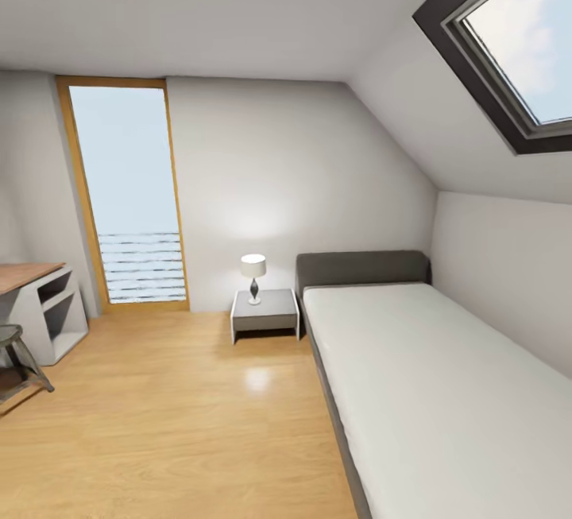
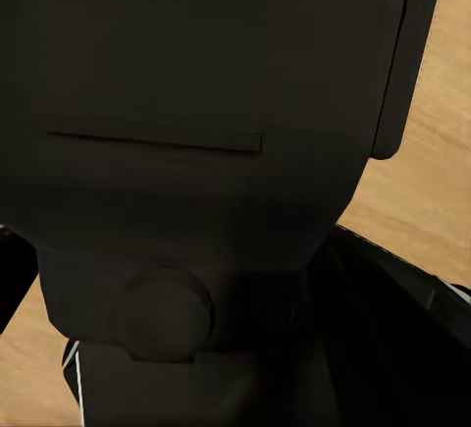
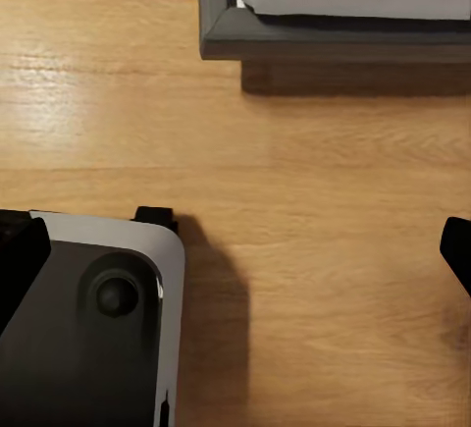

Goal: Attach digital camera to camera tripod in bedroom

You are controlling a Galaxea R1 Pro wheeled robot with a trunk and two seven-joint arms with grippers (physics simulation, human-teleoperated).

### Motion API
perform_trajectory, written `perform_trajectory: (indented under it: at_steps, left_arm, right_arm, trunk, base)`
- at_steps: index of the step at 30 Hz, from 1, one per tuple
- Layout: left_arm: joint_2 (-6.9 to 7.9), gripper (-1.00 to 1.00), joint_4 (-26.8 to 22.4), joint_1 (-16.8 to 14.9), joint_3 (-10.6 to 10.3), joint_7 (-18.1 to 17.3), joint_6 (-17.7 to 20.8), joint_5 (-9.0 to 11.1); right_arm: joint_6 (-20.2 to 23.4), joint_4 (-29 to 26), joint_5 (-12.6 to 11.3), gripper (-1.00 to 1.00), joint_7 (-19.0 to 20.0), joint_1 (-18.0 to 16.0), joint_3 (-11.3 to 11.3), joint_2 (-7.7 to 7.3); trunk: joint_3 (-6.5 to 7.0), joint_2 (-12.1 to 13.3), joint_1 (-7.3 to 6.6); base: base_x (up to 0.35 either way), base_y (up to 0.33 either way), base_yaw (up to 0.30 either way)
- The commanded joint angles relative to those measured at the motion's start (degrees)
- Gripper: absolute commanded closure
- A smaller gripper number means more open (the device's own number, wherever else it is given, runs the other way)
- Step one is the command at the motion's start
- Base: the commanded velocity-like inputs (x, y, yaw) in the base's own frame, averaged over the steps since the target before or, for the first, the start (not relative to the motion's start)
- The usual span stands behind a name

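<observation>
I am in the bedroom, with white walls and a light wood plank floor [image 1: 183,424]. The digital camera is out of view. In the right wrist view my right gripper [image 3: 235,255] hangs over bare floor, its black fingertips [image 3: 457,250] wide apart at the frame's edges, open and holding nothing. The left wrist view looks closely at the black camera tripod, and I cannot tell how the left gripper's fingers stand there.
A grey-framed bed [image 1: 445,392] runs along the right wall, its corner [image 3: 334,39] near my right arm. A nightstand [image 1: 264,314] with a lamp [image 1: 253,276] stands beside it. At far left are a wood-topped desk [image 1: 32,296] and a stool [image 1: 14,356]. My base [image 3: 98,329] shows below.
</observation>
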Motion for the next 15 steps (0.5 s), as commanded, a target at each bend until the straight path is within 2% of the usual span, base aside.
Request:
perform_trajectory:
  at_steps: [1, 15]
  left_arm:
    - [-0.01, 1.00, 0.0, 0.0, -0.5, 0.0, -0.1, 0.3]
    - [-0.12, 1.00, 0.0, 0.0, -0.3, 0.0, -0.1, 0.4]
  right_arm:
    - [-0.3, 0.2, 0.2, -1.00, 0.1, 0.0, -0.4, -0.06]
    - [-0.3, 0.2, 0.2, -1.00, 0.0, 0.0, -0.4, -0.06]
  trunk:
    - [-0.03, 0.0, 0.02]
    - [-0.03, 0.0, 0.02]
  base:
    - [0.000, 0.000, 0.269]
    - [0.000, 0.000, 0.269]
